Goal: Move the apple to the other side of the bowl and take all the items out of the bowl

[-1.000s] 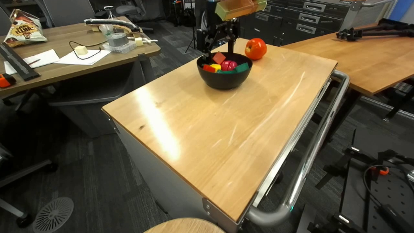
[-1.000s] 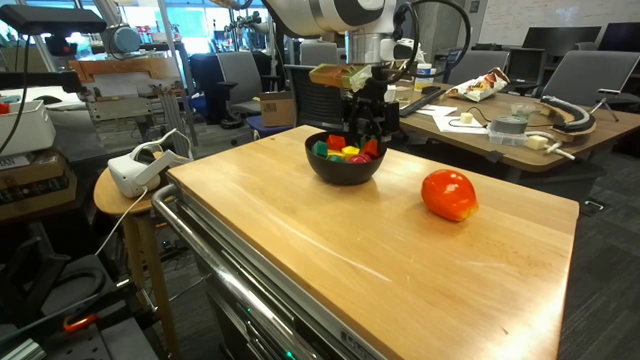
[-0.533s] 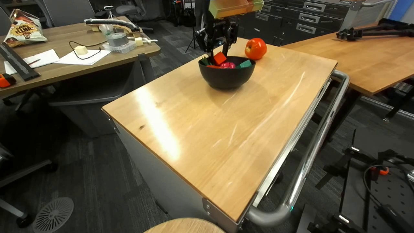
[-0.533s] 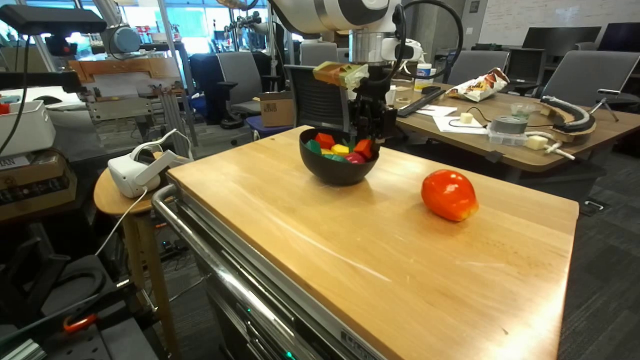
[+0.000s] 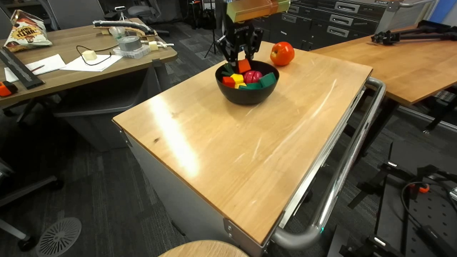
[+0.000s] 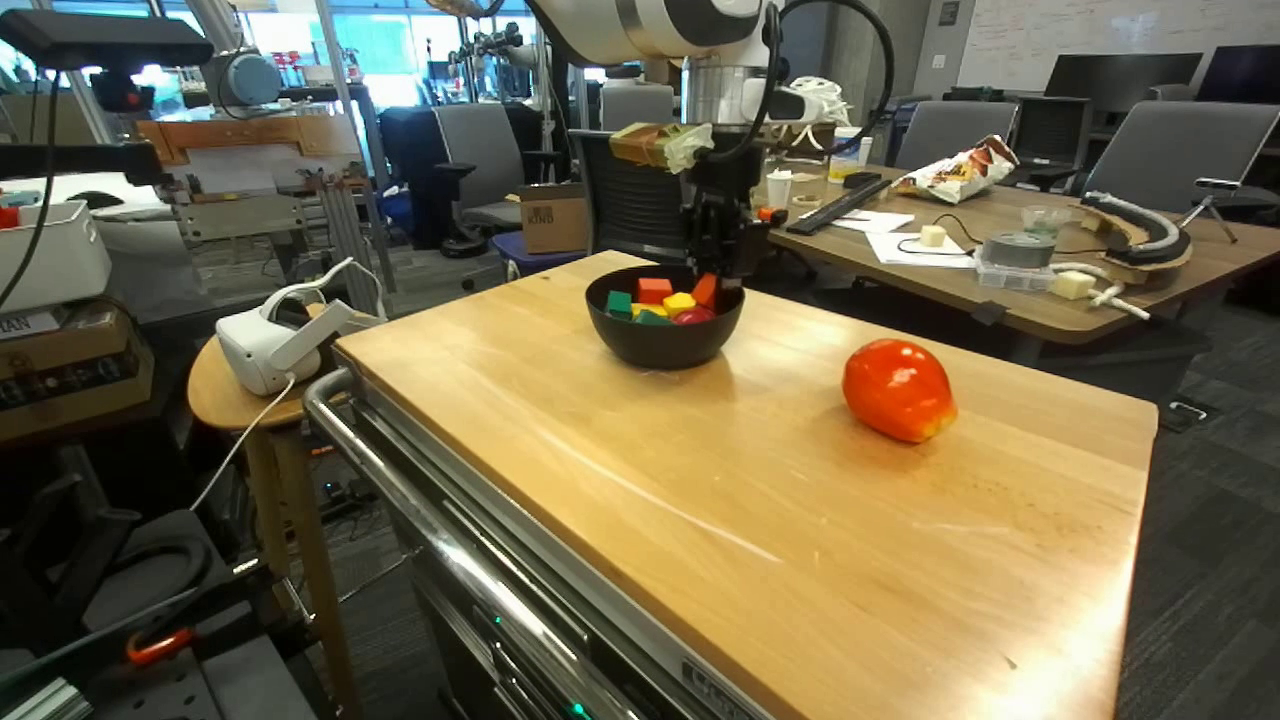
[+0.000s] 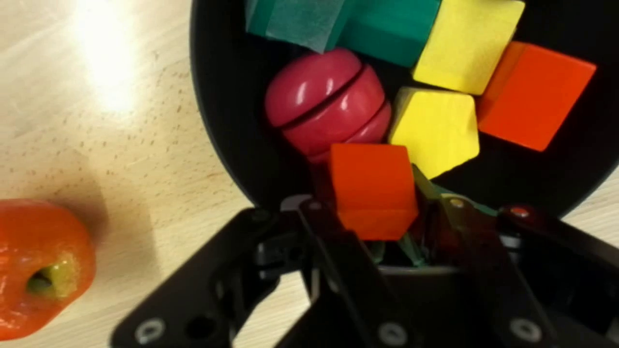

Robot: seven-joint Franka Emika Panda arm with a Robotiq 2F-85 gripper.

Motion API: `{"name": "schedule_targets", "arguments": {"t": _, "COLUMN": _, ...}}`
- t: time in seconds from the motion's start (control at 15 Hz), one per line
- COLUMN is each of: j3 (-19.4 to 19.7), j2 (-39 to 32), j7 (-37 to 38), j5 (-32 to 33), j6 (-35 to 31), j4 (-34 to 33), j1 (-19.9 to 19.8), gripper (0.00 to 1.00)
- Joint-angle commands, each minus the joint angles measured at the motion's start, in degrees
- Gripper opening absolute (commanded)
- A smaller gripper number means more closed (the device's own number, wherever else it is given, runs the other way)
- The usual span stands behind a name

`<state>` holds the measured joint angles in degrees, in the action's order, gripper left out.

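Grey carpet (image 5: 96,185) and a cluttered desk (image 5: 71,38) off to one side, pale glossy wood (image 5: 228,142) in the middle, streaked with white scratches, a polished tubular handle (image 5: 334,191) along one edge. On it sits the bowl (image 5: 247,95): black, deep, smooth. Inside I count off flat-faced green blocks (image 7: 312,19), a yellow block (image 7: 464,43), a five-sided yellow piece (image 7: 437,128), a red block (image 7: 539,96) and a shiny crimson fruit (image 7: 329,99) split by dark grooves. And my gripper (image 7: 366,200) has the red-orange cube (image 7: 371,176), crisp-edged and plain, pinched between its fingers (image 7: 329,246) near the rim; whether it's clear of the rest I can't tell. The apple (image 6: 898,390)? Out on the wood, apart from the bowl, round and glossy with a dimpled yellow end.

Now the changes: a second ago those fingers stood wide, and now they're in tight. The bowl, tipped half a second back, sits flat, nudged a little farther from the apple in both exterior views. The apple itself hasn't budged.
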<state>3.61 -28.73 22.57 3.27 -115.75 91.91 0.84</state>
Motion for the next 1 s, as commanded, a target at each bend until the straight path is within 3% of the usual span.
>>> {"name": "schedule_targets", "arguments": {"t": 0.0, "j3": 0.83, "j2": 1.05, "j7": 1.26, "j5": 0.84, "j6": 3.57, "j4": -1.82, "j1": 1.57, "gripper": 0.14}}
{"name": "schedule_targets", "arguments": {"t": 0.2, "j3": -0.41, "j2": 5.43, "j7": -1.01, "j5": 0.10, "j6": 3.55, "j4": -0.33, "j1": 2.03, "gripper": 0.14}}
{"name": "schedule_targets", "arguments": {"t": 0.4, "j3": -2.90, "j2": 9.67, "j7": -3.14, "j5": -1.70, "j6": -1.41, "j4": 1.90, "j1": 3.04, "gripper": 0.14}}
{"name": "schedule_targets", "arguments": {"t": 0.93, "j3": -8.66, "j2": 9.97, "j7": -6.01, "j5": -0.23, "j6": -1.66, "j4": 5.08, "j1": 9.28, "gripper": 0.14}}
